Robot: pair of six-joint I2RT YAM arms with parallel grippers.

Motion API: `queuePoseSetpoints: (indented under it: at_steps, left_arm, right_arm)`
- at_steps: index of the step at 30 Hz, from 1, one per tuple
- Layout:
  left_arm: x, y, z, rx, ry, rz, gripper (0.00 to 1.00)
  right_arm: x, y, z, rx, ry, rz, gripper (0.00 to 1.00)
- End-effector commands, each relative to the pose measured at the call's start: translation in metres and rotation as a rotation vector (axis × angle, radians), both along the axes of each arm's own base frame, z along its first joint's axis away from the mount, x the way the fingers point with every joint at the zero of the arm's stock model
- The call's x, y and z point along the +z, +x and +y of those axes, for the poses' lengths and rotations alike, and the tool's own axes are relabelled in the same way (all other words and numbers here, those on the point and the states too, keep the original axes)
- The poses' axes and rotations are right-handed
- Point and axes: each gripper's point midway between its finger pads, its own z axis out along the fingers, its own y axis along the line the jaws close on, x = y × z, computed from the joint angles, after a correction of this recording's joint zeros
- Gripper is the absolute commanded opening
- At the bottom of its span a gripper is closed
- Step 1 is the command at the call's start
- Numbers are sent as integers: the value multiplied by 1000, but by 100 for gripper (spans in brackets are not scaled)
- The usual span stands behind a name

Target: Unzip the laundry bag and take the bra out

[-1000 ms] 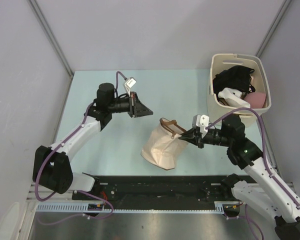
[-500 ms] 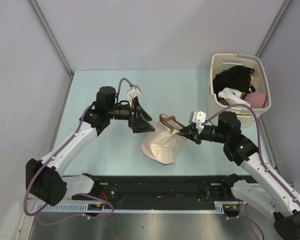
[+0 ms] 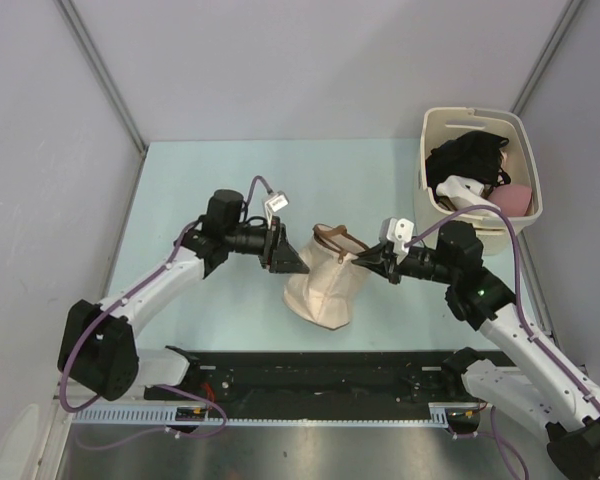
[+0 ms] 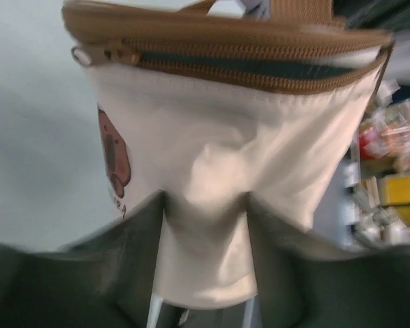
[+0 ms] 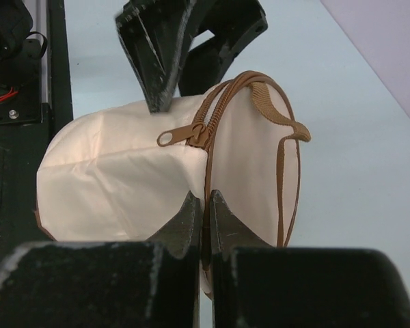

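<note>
The cream laundry bag (image 3: 325, 290) hangs above mid-table, its brown zipper rim toward the back. My left gripper (image 3: 298, 266) is closing on a fold of the bag's cloth side (image 4: 219, 137). My right gripper (image 3: 360, 264) is shut on the brown zipper trim at the rim (image 5: 206, 171). The zipper pull (image 5: 167, 139) hangs free at the rim, and also shows in the left wrist view (image 4: 82, 55). A dark strip shows between the zipper rows. A brown motif (image 4: 113, 154) is on the side. The bra is hidden.
A rigid cream plastic basket (image 3: 425, 190) stands at the back right with black (image 3: 468, 155) and pink (image 3: 518, 198) clothes in it. Grey walls close the table at left, back and right. A black rail (image 3: 310, 370) runs along the near edge.
My left gripper has moved down and toward the near edge from above the table to the bag and is closing on its side. My right gripper, still on the rim, has shifted slightly toward the back.
</note>
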Motion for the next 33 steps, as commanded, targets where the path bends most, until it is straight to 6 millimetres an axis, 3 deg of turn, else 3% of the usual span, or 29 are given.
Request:
queuePoseSetpoints:
  at_steps: [1, 4, 8, 10, 12, 13, 14, 16, 18, 20, 22, 23, 24, 25, 26, 28, 33]
  left_arm:
    - [19, -13, -19, -96, -113, 8, 32]
    - [25, -10, -26, -98, -128, 4, 0]
    - [28, 6, -24, 4, -78, -25, 0]
    - [36, 20, -20, 99, -55, -71, 1]
    - [37, 37, -13, 228, -20, -100, 0]
    - [42, 41, -8, 276, -11, -123, 0]
    - [39, 45, -2, 320, 24, -126, 0]
    - [39, 59, 10, 424, 71, -172, 0]
    - [44, 59, 15, 455, 64, -202, 1]
    - [53, 60, 19, 485, 39, -246, 0]
    - [49, 64, 24, 524, 53, -268, 0]
    - [49, 65, 27, 538, 60, -275, 0]
    - [47, 63, 28, 536, 73, -278, 0]
    - [45, 66, 31, 549, 90, -281, 1]
    - [47, 65, 31, 549, 97, -296, 0]
    - [43, 65, 35, 566, 127, -301, 0]
    - [40, 60, 39, 574, 140, -297, 1]
  right_arm:
    - [27, 5, 5, 9, 77, -79, 0]
    - [33, 7, 8, 11, 99, -95, 0]
    - [26, 11, 5, -16, 74, -88, 0]
    - [7, 23, -3, -99, 22, -39, 0]
    - [-1, 37, -12, -210, 9, 19, 36]
    - [-8, 36, -15, -224, -9, 54, 60]
    - [-5, 34, -16, -229, -3, 58, 99]
    - [5, 33, -19, -258, 37, 72, 100]
    - [23, 30, -20, -291, 121, 97, 100]
    - [42, 24, -9, -248, 186, 79, 100]
    - [49, 23, -3, -265, 179, 32, 100]
    - [49, 35, -9, -366, 163, -4, 100]
    - [55, 30, 6, -349, 170, -48, 100]
    - [56, 40, 2, -424, 144, -104, 100]
    - [48, 45, 12, -422, 117, -110, 100]
    - [60, 50, 22, -445, 132, -161, 100]
    - [63, 64, 53, -443, 102, -221, 99]
